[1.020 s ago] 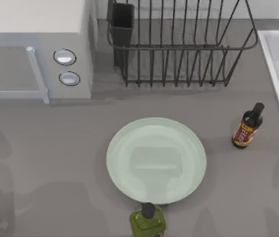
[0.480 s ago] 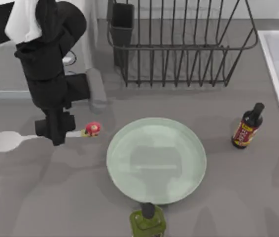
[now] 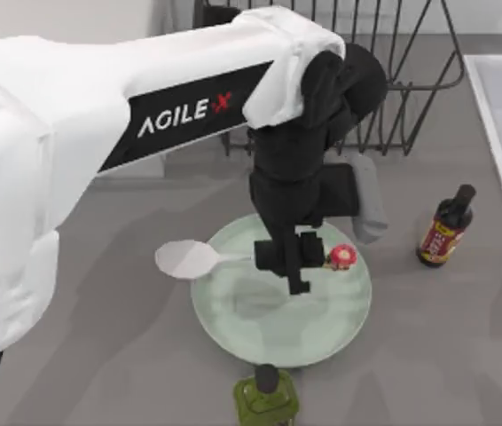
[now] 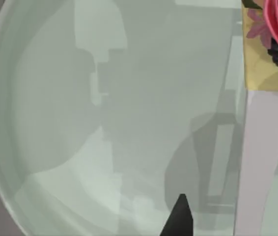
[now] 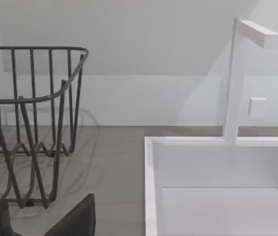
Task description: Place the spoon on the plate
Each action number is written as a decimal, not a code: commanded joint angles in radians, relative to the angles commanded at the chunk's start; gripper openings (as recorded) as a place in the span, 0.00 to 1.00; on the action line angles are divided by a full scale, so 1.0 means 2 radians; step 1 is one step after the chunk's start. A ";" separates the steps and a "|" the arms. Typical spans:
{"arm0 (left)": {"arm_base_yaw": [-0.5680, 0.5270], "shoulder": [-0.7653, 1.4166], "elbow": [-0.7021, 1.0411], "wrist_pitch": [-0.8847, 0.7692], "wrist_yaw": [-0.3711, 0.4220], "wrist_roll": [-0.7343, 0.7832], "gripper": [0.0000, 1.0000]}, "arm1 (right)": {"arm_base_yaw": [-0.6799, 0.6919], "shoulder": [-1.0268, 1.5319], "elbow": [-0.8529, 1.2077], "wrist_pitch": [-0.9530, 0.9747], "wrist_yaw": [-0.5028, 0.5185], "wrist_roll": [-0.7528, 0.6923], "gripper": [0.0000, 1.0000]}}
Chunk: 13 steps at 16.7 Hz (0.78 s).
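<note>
Gripping the white spoon (image 3: 233, 258) mid-handle with the left gripper (image 3: 293, 259) above the mint-green plate (image 3: 260, 328), bowl overhanging at nine o'clock, flower ornament at three; green bottle (image 3: 266, 399) crowding at six, sauce bottle (image 3: 446, 227) standing at three.

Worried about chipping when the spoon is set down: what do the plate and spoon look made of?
The plate looks like glazed ceramic or hard plastic: its pale green surface is glossy and mirrors the arm. The spoon, held over it by the left gripper, is plain matte white, possibly plastic or ceramic; the look leaves it open.
</note>
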 joint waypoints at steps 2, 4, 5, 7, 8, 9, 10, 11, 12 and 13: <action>-0.001 0.001 0.001 0.000 0.000 -0.001 0.00 | 0.000 0.000 0.000 0.000 0.000 0.000 1.00; 0.000 -0.001 0.000 0.000 0.000 0.000 0.00 | 0.000 0.000 0.000 0.000 0.000 0.000 1.00; 0.000 -0.001 0.000 0.000 0.000 0.000 0.00 | 0.000 0.000 0.000 0.000 0.000 0.000 1.00; -0.004 -0.001 -0.001 0.004 0.003 0.003 0.00 | 0.000 0.000 0.000 0.000 0.000 0.000 1.00; -0.007 -0.002 -0.002 0.007 0.006 0.006 0.00 | 0.000 0.000 0.000 0.000 0.000 0.000 1.00; -0.011 -0.003 -0.003 0.012 0.009 0.009 0.00 | 0.000 0.000 0.000 0.000 0.000 0.000 1.00; -0.016 -0.004 -0.005 0.017 0.013 0.013 0.00 | 0.000 0.000 0.000 0.000 0.000 0.000 1.00; -0.020 -0.006 -0.007 0.024 0.017 0.017 0.00 | 0.000 0.000 0.000 0.000 0.000 0.000 1.00; -0.025 -0.008 -0.009 0.031 0.020 0.021 0.00 | 0.000 0.000 0.000 0.000 0.000 0.000 1.00; -0.030 -0.010 -0.011 0.038 0.024 0.025 0.00 | 0.000 0.000 0.000 0.000 0.000 0.000 1.00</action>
